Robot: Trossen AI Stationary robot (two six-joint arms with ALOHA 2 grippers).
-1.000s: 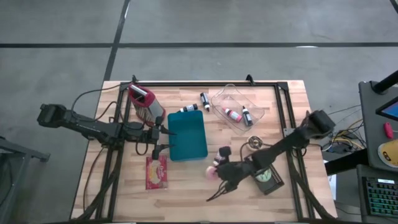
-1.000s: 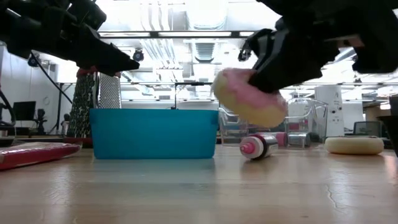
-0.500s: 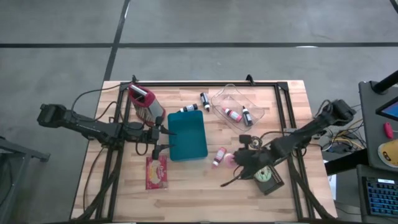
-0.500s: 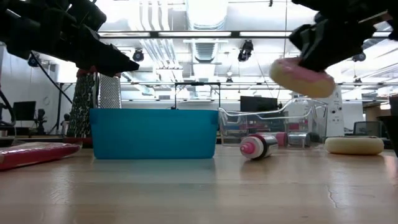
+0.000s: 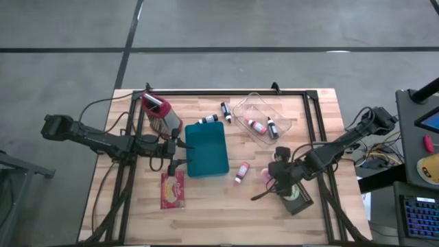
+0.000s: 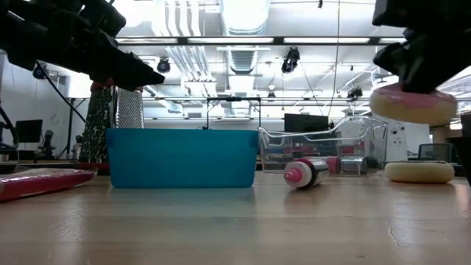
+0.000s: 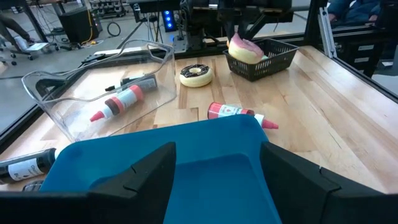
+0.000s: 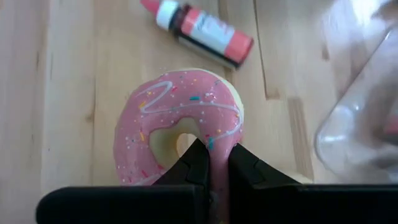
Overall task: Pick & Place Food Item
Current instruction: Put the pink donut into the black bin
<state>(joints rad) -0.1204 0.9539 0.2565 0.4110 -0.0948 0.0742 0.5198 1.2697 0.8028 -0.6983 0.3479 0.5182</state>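
Note:
A pink frosted doughnut (image 8: 180,127) with sprinkles hangs in the air, with my right gripper (image 8: 214,163) shut on it. In the high view the doughnut (image 5: 263,176) is right of the red bottle (image 5: 241,172) and next to the black wire basket (image 5: 297,196). In the low view the doughnut (image 6: 412,104) floats well above the table. My left gripper (image 5: 182,155) stands open and holds nothing, at the left rim of the teal bin (image 5: 207,151). A cream doughnut (image 6: 419,171) lies flat on the wood. My right gripper pinches the doughnut's ring (image 8: 219,149) between its two fingers. One finger (image 8: 196,160) stands at the hole and the other (image 8: 246,168) on the outer rim. The fingers come slanting down from above. The doughnut is lifted clear and nearly level, frosting up.
A clear plastic container (image 5: 260,118) with small bottles stands at the far middle. A metal grater (image 5: 159,113) is at the far left, and a red packet (image 5: 173,190) lies near the bin. Loose dark bottles (image 5: 225,111) lie beyond the bin. Black frame rails run along the table's edges.
My right gripper has carried the doughnut up and toward the table's right edge, away from the red bottle and toward the black basket. It rolled as it went, so the doughnut, tilted before, now hangs nearly level. The fingers stayed shut on it.

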